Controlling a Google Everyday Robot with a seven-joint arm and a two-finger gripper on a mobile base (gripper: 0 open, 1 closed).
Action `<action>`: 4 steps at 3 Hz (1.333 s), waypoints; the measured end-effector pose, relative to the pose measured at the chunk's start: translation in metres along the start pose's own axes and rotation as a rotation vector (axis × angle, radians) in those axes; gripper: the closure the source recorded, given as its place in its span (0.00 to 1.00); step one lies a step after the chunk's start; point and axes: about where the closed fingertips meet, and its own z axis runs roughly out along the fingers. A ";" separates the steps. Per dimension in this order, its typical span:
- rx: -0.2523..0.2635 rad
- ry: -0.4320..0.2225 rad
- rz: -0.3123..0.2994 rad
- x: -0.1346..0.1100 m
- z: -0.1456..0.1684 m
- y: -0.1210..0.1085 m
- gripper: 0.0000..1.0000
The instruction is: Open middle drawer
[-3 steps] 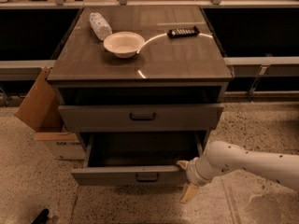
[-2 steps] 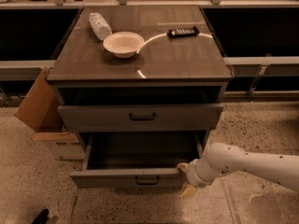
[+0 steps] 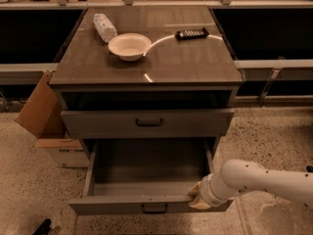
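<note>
The middle drawer stands pulled far out of the grey cabinet. Its inside is bare, and its front edge is the part of the cabinet nearest the camera. The claw sits at the right end of that front, touching its top edge by the corner. I cannot tell whether it is spread or pinching the edge. The white arm reaches in from the right and is cut off by the picture's border.

Speckled floor lies open to the right of the cabinet. On the left a cardboard box leans close against the cabinet's side, with a white carton under it, just beside the drawer's left wall.

Two drawer fronts show, each with one black bar handle: the upper drawer and the one pulled out. A dark gap runs between the upper front and the counter. Three things lie on the counter: one pale bowl, one plastic bottle on its side just beside the bowl, and one flat black snack bar apart to the right.

The lowest drawer is hidden beneath the open one. A small dark thing at the bottom left is too dim to name.
</note>
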 end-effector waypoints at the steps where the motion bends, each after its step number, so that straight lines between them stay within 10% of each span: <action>1: -0.004 -0.001 -0.001 0.000 0.002 0.001 0.85; 4: -0.001 -0.012 -0.015 0.002 -0.007 -0.008 0.17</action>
